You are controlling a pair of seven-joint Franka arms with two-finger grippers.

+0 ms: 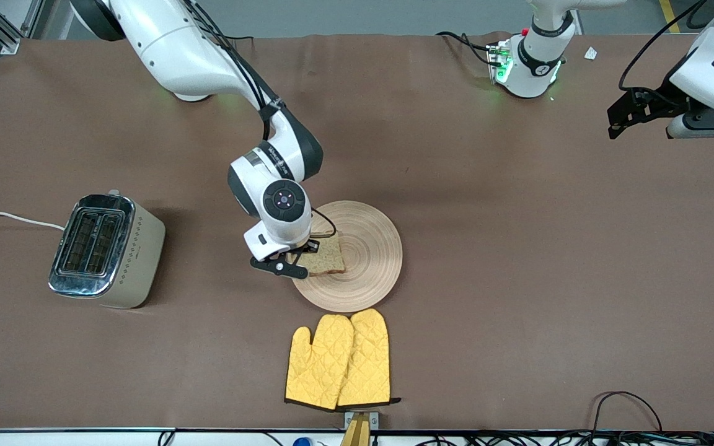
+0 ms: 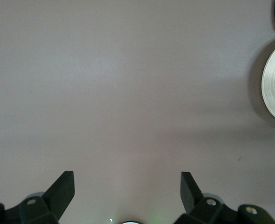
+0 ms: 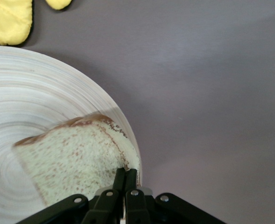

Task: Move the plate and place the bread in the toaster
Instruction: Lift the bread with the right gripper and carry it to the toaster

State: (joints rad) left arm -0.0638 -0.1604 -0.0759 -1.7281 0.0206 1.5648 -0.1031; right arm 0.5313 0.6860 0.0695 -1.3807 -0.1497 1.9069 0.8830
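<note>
On the brown table (image 1: pixel 518 248), the bread (image 3: pixel 76 158) is held above the plate (image 3: pixel 30 98), its edge pinched by the clenched right gripper (image 3: pixel 125 179). The left gripper (image 2: pixel 128 191) waits released over bare table. A straight, slow lift should keep the thin slice from tearing before it goes to the toaster (image 1: pixel 106 251).

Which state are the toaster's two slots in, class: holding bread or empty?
Empty. The front view looks down into both slots of the toaster and shows no bread in them; the bread is above the plate.

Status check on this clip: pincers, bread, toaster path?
Right pincer shut on bread above plate edge. Left pincer open, waiting over bare table at its own end. Toaster slots empty; nothing between it and plate.
</note>
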